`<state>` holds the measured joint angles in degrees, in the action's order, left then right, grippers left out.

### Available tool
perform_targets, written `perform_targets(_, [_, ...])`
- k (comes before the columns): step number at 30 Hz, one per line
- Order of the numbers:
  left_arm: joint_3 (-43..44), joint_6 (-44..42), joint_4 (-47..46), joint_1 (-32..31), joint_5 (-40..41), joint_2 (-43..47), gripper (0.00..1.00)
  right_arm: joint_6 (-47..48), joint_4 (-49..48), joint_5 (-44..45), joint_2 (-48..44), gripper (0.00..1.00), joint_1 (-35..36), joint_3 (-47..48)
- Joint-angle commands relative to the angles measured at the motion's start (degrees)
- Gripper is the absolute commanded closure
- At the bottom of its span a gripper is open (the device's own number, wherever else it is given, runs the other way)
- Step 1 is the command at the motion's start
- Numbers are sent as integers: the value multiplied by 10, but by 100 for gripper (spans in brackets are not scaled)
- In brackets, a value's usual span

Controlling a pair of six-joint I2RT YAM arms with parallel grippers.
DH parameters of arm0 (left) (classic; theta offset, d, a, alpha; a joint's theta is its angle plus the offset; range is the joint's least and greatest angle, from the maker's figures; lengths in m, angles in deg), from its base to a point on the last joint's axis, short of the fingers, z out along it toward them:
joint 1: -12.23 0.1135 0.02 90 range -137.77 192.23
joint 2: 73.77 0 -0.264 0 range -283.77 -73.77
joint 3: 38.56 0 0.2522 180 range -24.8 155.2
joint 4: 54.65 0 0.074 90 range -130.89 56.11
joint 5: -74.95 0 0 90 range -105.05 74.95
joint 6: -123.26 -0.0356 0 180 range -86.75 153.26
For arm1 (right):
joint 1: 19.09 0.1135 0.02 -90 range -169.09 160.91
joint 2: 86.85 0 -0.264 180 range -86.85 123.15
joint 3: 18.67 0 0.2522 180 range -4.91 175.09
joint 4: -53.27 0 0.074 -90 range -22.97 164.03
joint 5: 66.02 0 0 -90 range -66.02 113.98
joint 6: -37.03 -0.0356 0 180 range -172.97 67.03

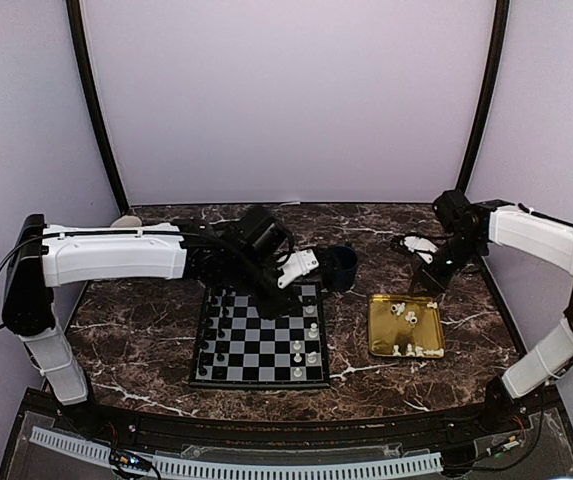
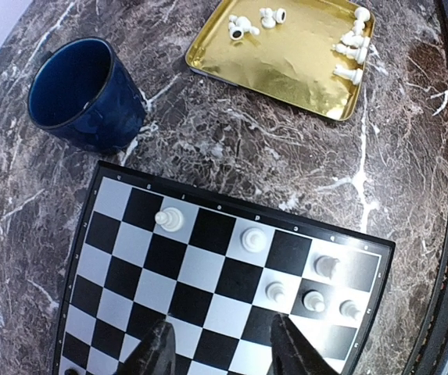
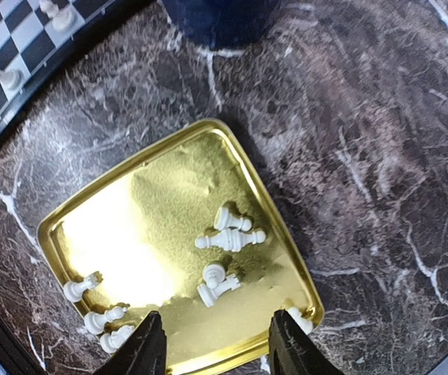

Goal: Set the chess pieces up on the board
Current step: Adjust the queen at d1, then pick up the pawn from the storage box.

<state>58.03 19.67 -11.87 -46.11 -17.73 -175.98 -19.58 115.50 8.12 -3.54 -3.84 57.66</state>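
While the left gripper hangs over the board with its fingers a little apart and nothing between them, six white chess pieces stand along the board's right edge. The board lies by the table's front edge. The right gripper hangs over the gold tray, fingers apart too, holding nothing. More chess pieces lie in the tray. A blue cup sits past the board's far right corner.
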Motion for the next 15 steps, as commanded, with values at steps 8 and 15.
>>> perform_targets(8, [-131,68,-158,22,92,105,44,-20,37,130,125,66,48,29])
perform_targets(15, [-122,70,-148,22,95,105,44,-21,30,127,151,70,50,30])
